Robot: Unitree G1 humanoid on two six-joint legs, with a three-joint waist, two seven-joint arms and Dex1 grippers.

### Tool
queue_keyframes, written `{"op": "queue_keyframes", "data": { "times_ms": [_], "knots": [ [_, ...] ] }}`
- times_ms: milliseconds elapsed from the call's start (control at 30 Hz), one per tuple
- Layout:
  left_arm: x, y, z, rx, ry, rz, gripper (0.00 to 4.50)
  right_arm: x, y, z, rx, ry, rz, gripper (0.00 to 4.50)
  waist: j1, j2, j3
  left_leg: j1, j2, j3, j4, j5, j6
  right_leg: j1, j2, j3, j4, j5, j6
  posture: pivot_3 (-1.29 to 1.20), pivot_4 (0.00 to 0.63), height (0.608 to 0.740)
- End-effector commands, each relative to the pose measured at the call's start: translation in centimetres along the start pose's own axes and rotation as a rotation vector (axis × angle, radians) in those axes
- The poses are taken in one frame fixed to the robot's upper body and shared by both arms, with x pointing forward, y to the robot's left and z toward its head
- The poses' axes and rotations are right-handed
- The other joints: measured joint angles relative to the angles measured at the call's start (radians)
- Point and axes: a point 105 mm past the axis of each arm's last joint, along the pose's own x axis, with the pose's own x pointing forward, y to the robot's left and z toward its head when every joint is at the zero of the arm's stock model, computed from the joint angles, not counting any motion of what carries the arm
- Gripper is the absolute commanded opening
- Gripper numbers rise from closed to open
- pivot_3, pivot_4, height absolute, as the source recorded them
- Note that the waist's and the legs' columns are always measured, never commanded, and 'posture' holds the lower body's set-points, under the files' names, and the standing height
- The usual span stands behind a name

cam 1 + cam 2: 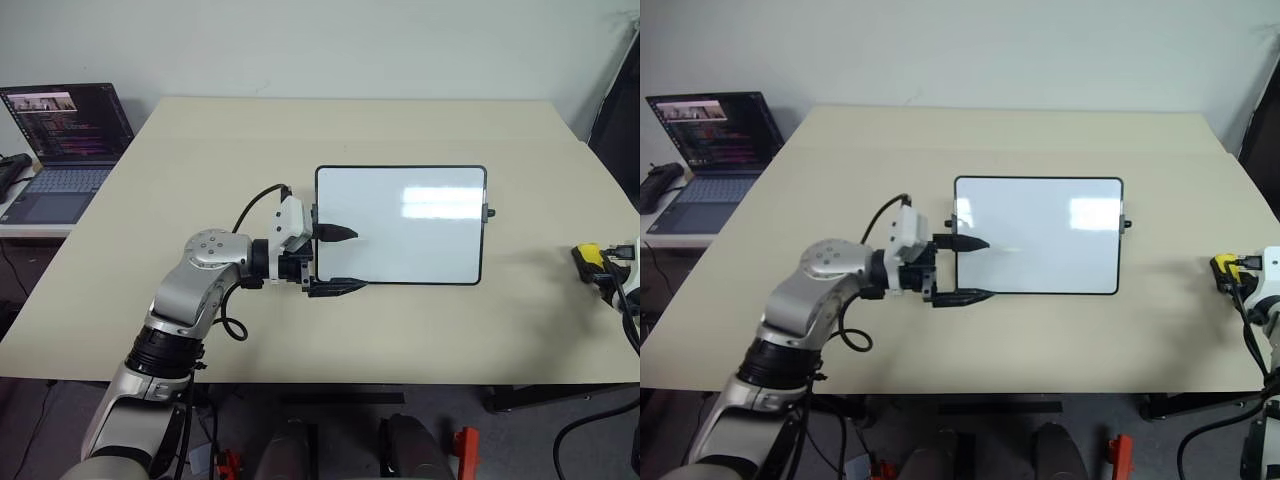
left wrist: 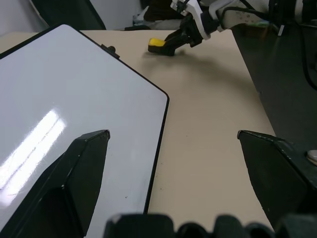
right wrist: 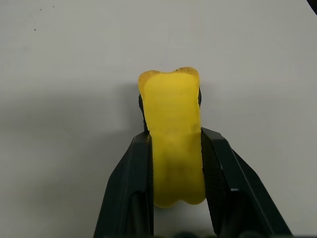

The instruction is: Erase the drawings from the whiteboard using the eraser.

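Note:
The whiteboard (image 1: 420, 240) lies flat in the middle of the table, its face plain white with a glare patch; the drawings are out of view. My left gripper (image 1: 340, 260) is open at the board's left end: one finger (image 2: 74, 173) hangs over the white surface, the other (image 2: 277, 168) over bare table beside the near edge. Far to the right, near the table's right edge, my right gripper (image 1: 597, 260) is shut on the yellow eraser (image 1: 584, 252). In the right wrist view the eraser (image 3: 173, 124) sits squeezed between the two black fingers (image 3: 131, 168), low over the table.
A beige table (image 1: 300, 140) carries the board. An open laptop (image 1: 65, 140) stands on a side desk at the far left. Cables trail from both arms. A dark object (image 1: 620, 100) stands beyond the table's right edge.

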Motion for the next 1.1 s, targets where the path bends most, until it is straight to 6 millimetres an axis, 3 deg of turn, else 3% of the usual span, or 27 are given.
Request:
{"op": "queue_keyframes", "data": {
  "times_ms": [33,167,267,400,500,633,733,1100],
  "knots": [
    [-0.9,0.6,0.7,0.037,-0.001,0.043,4.5,-0.1,-0.7,1.7,-0.011,-0.042,-0.007,1.86,-0.001,0.0,0.0,0.0,0.0,0.0,0.0,0.0,0.0,0.0,0.0,0.0,0.0,0.0,0.0,0.0,0.15,0.74],
    [-1.6,0.8,-0.1,0.032,0.016,0.071,4.5,0.0,-0.7,2.3,-0.024,-0.047,-0.006,3.21,-0.002,0.0,0.0,0.0,0.0,0.0,0.0,0.0,0.0,0.0,0.0,0.0,0.0,0.0,0.0,0.0,0.15,0.74],
    [-3.4,1.6,-0.5,0.045,0.025,0.143,4.5,-0.2,-0.8,3.3,-0.045,-0.067,-0.003,4.36,-0.003,0.0,0.0,0.0,0.0,0.0,0.0,0.0,0.0,0.0,0.0,0.0,0.0,0.0,0.0,0.0,0.15,0.74],
    [-6.4,4.7,0.3,0.088,-0.045,0.403,4.5,-1.2,-0.4,6.8,-0.041,-0.211,0.015,4.48,-0.002,0.0,0.0,0.0,0.0,0.0,0.0,0.0,0.0,0.0,0.0,0.0,0.0,0.0,0.0,0.0,0.15,0.74],
    [-10.4,7.6,-0.4,0.067,-0.093,0.726,4.5,-1.7,2.6,9.1,0.042,-0.401,0.092,4.48,-0.003,0.0,0.0,0.0,0.001,0.0,0.0,0.0,0.0,0.0,0.0,0.0,0.0,0.0,0.0,0.0,0.15,0.74],
    [-14.2,10.4,-3.7,-0.02,-0.07,1.101,4.5,-0.6,7.0,6.6,0.094,-0.447,0.179,4.48,0.002,-0.002,-0.002,0.001,0.001,-0.002,0.0,0.0,0.0,0.001,0.0,-0.002,0.001,0.0,0.0,0.0,0.15,0.74],
    [-13.7,11.1,-6.0,-0.051,-0.029,1.205,4.5,0.4,8.1,4.6,0.129,-0.452,0.151,4.48,0.016,-0.002,-0.001,0.001,-0.001,-0.002,0.001,0.0,0.0,0.001,-0.001,-0.001,0.001,0.001,0.001,0.0,0.15,0.74],
    [-8.3,10.8,-9.5,-0.068,-0.016,1.233,4.5,1.5,11.0,3.3,0.179,-0.474,0.163,4.48,0.022,-0.002,-0.001,-0.001,-0.001,-0.002,0.001,0.0,0.0,-0.001,-0.001,-0.002,0.001,0.003,0.002,0.0,0.15,0.74]
  ]
}}
